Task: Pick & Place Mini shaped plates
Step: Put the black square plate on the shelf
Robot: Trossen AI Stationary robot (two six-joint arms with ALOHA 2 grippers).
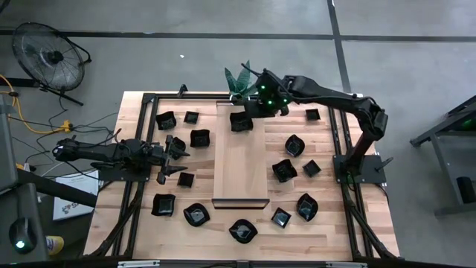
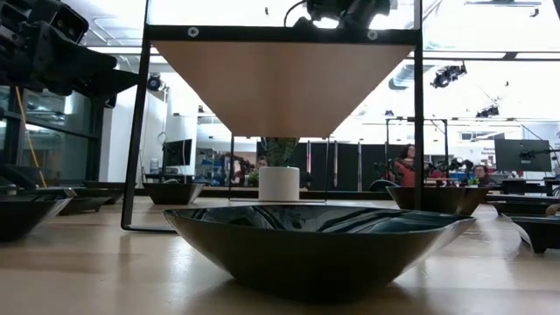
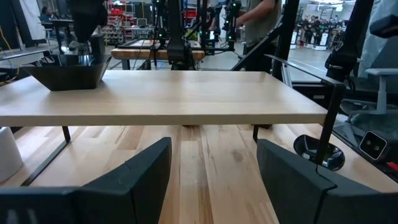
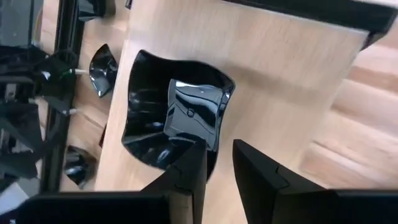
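Note:
A glossy black square mini plate (image 4: pixel 180 118) with a wavy rim lies flat on the far end of the long pale wooden board (image 1: pixel 240 167); it also shows in the high view (image 1: pixel 240 121). My right gripper (image 4: pixel 219 149) hovers over that plate's rim, slanting down from the far right, its fingers a small gap apart with nothing between them. Several more black plates lie on the table on both sides of the board, such as one (image 1: pixel 295 145) and another (image 1: pixel 196 214). My left gripper (image 1: pixel 177 158) waits open and level at the table's left side. My right gripper has one finger (image 4: pixel 186 171) in front of the plate's rim (image 4: pixel 208 140). I cannot tell whether it touches the rim. The plate rests flat on the board.
The board stands raised on a black frame (image 2: pixel 136 131). A potted plant (image 1: pixel 242 78) sits at the far edge behind it. A large black plate (image 2: pixel 319 241) fills the near edge in the low view. Black rails (image 1: pixel 338 141) run along both table sides.

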